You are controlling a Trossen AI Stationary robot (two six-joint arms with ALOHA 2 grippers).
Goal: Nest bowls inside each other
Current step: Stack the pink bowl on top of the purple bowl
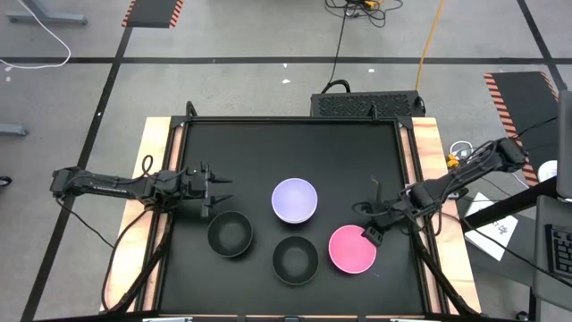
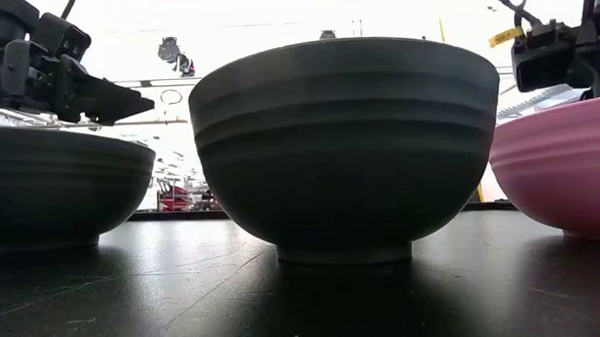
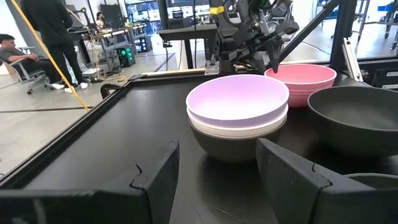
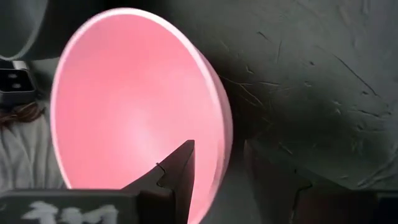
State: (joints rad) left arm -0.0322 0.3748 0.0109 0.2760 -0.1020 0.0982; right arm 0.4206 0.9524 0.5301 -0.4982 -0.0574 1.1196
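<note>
A lavender bowl [image 1: 294,199] sits nested in a white bowl [image 3: 236,129], which sits in a black bowl [image 3: 230,146], at the table's middle. Two more black bowls [image 1: 231,234] [image 1: 295,259] and a pink bowl [image 1: 352,249] stand in a row toward the near edge. My left gripper [image 1: 217,190] is open, hovering just beyond the left black bowl and left of the stack. My right gripper [image 4: 219,149] is open at the pink bowl's right rim, one finger over the inside and one outside. My right gripper stands astride the pink bowl's rim [image 4: 225,134], coming in from the table's right and slanting down. One finger [image 4: 177,171] is over the bowl's inside and the other [image 4: 273,174] is outside. I cannot tell whether either finger touches the rim. The bowl rests on the table.
The black tabletop [image 1: 232,152] has a raised rim all round, with free room across its far half. In the low view the middle black bowl [image 2: 344,147] fills the centre, with the left black bowl [image 2: 61,187] and pink bowl [image 2: 565,169] beside it. People show far beyond the table.
</note>
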